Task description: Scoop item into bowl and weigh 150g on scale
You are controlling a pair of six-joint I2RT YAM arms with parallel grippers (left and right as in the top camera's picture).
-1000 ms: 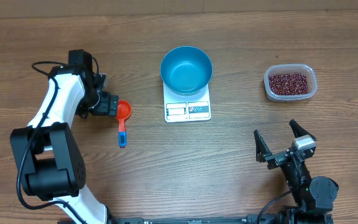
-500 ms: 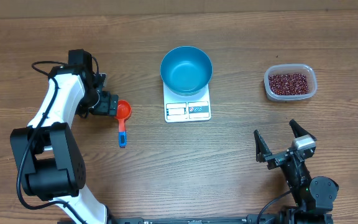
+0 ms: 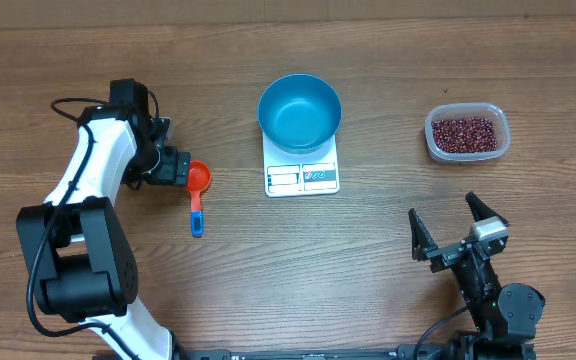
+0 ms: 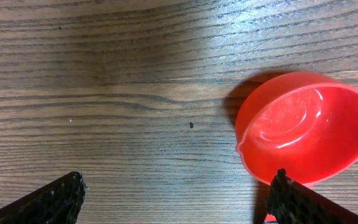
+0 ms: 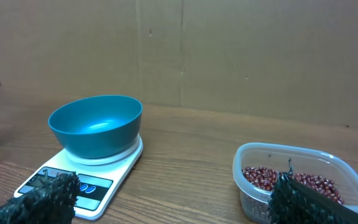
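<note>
An empty light blue bowl [image 3: 300,111] [image 5: 96,124] stands on the white scale [image 3: 302,176] [image 5: 79,180] at the table's middle back. Dark red beans [image 3: 461,133] [image 5: 288,179] lie in a clear plastic tub [image 3: 467,134] [image 5: 303,182] at the back right. A red scoop with a blue handle [image 3: 198,186] [image 4: 304,127] lies left of the scale. My left gripper [image 3: 173,166] [image 4: 176,196] is open just left of the scoop's cup, its right finger close beside the cup. My right gripper [image 3: 448,228] [image 5: 179,199] hangs open near the front right, holding nothing.
Bare wooden table [image 3: 288,260] spreads between the scale and the front edge. A cardboard wall [image 5: 229,50] stands behind the table.
</note>
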